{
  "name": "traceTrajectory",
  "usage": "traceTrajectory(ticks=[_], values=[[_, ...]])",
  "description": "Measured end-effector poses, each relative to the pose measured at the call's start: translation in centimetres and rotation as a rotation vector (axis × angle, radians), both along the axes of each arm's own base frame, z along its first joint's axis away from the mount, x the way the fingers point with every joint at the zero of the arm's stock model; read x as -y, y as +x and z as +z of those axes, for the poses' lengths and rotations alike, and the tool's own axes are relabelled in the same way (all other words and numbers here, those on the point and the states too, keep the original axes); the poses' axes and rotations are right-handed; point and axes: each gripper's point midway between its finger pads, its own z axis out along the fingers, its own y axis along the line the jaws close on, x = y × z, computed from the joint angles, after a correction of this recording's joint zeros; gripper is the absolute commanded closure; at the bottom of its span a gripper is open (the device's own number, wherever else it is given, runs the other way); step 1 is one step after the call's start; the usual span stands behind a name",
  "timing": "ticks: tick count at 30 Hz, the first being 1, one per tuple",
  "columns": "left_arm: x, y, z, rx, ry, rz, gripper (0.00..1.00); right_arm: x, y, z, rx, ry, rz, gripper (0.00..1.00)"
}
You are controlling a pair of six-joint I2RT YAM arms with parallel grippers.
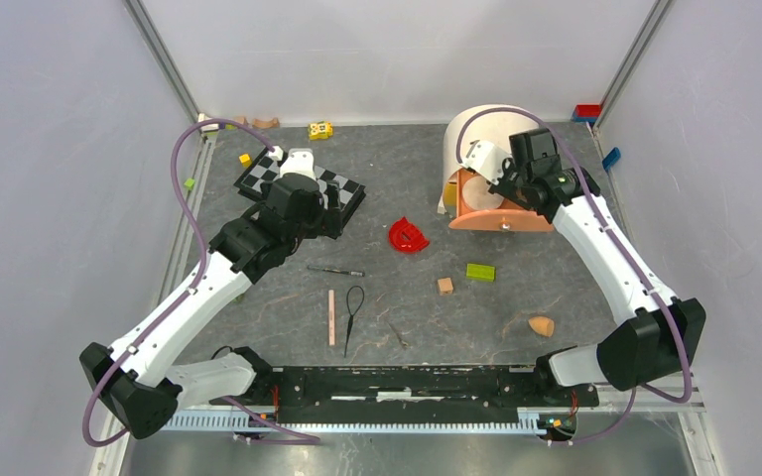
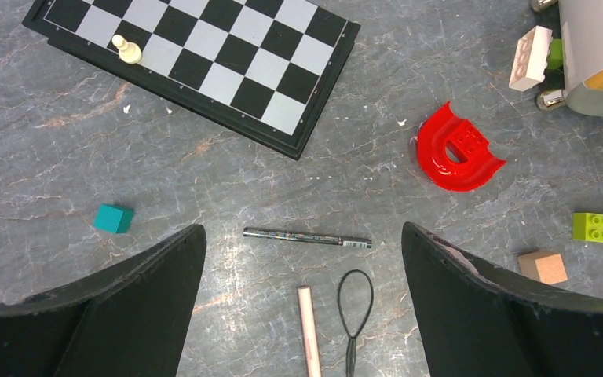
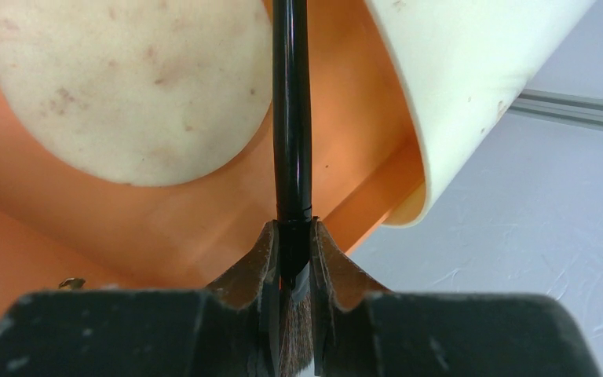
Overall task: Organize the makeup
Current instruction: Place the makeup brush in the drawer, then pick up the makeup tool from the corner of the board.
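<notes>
At the right wrist alone, right hand [image 3: 292, 236] pinches a black brush handle [image 3: 291, 118]; left hand [image 2: 302, 232] spread wide

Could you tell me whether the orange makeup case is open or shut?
Open: the orange case has its cream lid raised, baring the interior; the right gripper holds a black brush pointing into it.

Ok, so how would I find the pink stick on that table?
Look for the checkered board on the left half of the table. Nearer the arm bases lies a thin dark pencil, and just past it the pink stick. It is pale, straight and plain, unlike the black wire loop right beside it.
</notes>
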Motion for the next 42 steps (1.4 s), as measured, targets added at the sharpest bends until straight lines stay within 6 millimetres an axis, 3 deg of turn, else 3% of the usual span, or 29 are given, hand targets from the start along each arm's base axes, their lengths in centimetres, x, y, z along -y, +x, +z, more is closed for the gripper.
traceTrajectory(ticks=[14,19,24,35,42], values=[[-0.1,0.1,-0.3,-0.005,0.004,0.003,0.0,-0.7,1.4,0.9,0.066,0.031,-0.003,0.83],[-0.1,0.1,-0.3,-0.004,0.003,0.004,0.0,-0.9,1.7,0.7,0.07,0.045,-0.006,0.68],[-0.1,0.1,-0.2,-0.003,0.002,0.004,0.0,-1.1,1.8,0.8,0.073,0.056,-0.005,0.59],[-0.1,0.1,-0.2,-0.003,0.002,0.004,0.0,-1.3,1.7,0.9,0.076,0.078,-0.008,0.58],[0.0,0.0,-0.4,-0.012,0.003,-0.001,0.0,-1.4,0.7,3.2,0.138,0.143,-0.035,0.58]])
